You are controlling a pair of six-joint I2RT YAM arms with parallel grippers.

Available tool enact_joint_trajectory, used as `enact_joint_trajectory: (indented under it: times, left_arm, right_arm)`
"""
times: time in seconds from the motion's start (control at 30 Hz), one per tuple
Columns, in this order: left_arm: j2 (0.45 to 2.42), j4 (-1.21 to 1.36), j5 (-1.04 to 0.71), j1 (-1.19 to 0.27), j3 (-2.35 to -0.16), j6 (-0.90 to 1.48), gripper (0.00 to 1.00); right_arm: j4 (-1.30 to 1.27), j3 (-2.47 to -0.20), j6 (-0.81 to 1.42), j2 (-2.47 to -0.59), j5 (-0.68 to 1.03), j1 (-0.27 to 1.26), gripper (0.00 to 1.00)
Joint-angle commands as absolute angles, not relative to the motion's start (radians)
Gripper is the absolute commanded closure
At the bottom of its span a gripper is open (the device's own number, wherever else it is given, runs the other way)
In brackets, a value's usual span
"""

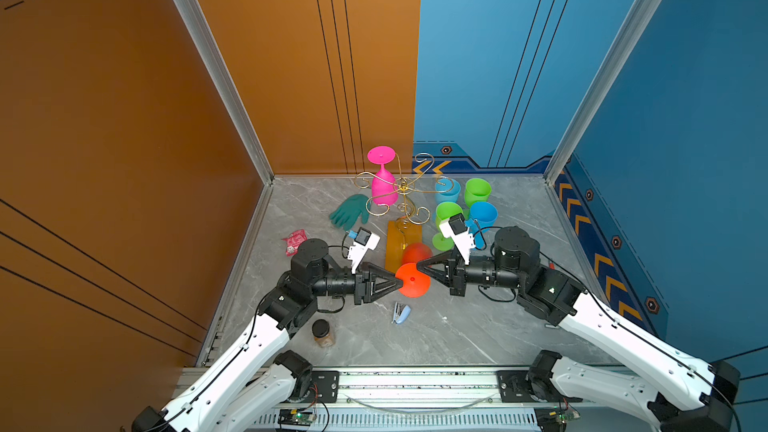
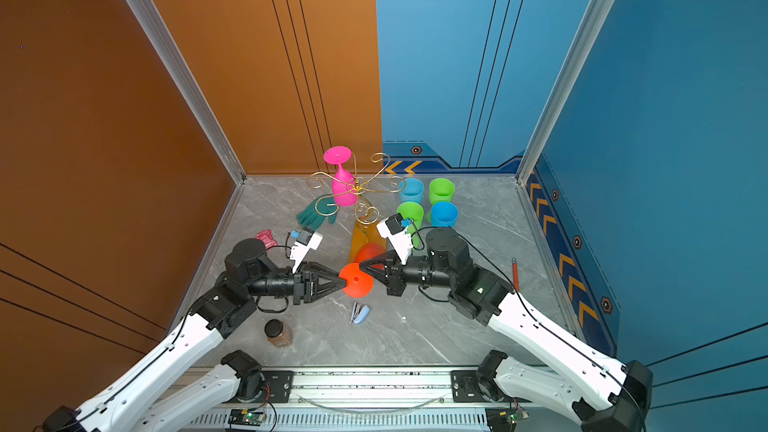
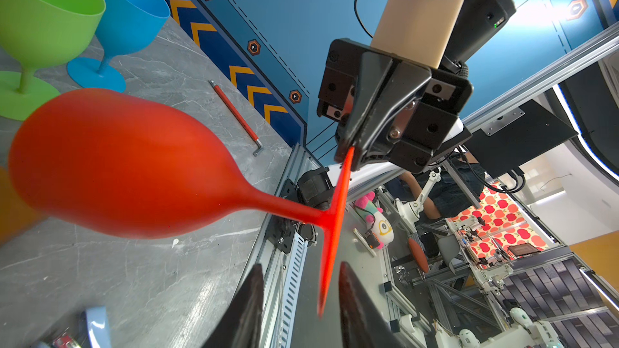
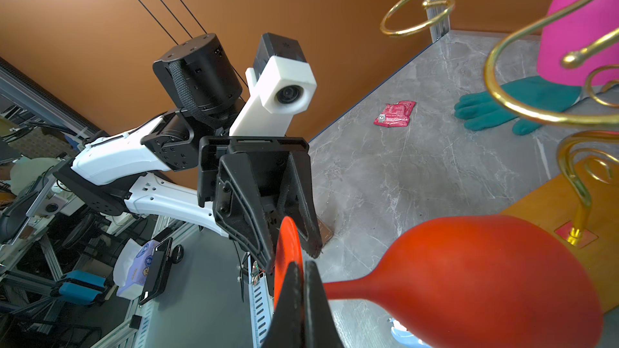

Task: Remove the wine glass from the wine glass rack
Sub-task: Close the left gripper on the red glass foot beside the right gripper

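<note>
Evidently a handover is in hand. The red wine glass [image 1: 412,280] is held in the air just in front of the wine glass rack [image 1: 404,188], over the near end of its wooden base [image 1: 395,243]. As far as can be judged it is clear of the gold curls, with the bowl pointing towards the rack and the flat foot away from it. One side of the foot's rim is pinched by the right gripper [image 1: 419,266], whose jaws are pressed together on it. The opposite side is straddled by the left gripper [image 1: 401,282]. In the left wrist view its fingertips [image 3: 253,292] are seen apart, one on each side of the thin disc with a gap at both, so nothing is clamped there yet.

For the step to be done well, the disc should be centred between the left jaws and taken in deep enough that more than the bare edge is gripped. A thin, smooth foot is likely to slip or pivot under the weight of the bowl. The right grip should be released only once the left one is judged firm. The bowl should be kept away from the lowest wire curl and from the pink wine glass [image 1: 383,189] hanging upside down on the rack.
</note>
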State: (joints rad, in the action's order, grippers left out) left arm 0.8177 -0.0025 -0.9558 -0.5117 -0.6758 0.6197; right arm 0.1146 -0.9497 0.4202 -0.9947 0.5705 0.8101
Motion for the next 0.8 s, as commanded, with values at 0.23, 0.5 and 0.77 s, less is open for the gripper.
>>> enact_joint_trajectory:
  times: [0.23, 0.5, 0.77]
  left_arm:
    - [0.820, 0.031, -1.002, -0.518, -0.706, 0.635, 0.72]
    - [0.823, 0.034, -1.011, -0.518, -0.707, 0.641, 0.88]
    - [0.836, 0.037, -1.017, -0.518, -0.712, 0.644, 0.96]
  right_arm:
    - [0.044, -0.936, 0.431, -1.012, 0.540, 0.828, 1.00]
    - [0.045, -0.931, 0.431, -1.011, 0.525, 0.830, 1.00]
    - [0.065, -0.936, 0.428, -1.015, 0.534, 0.830, 1.00]
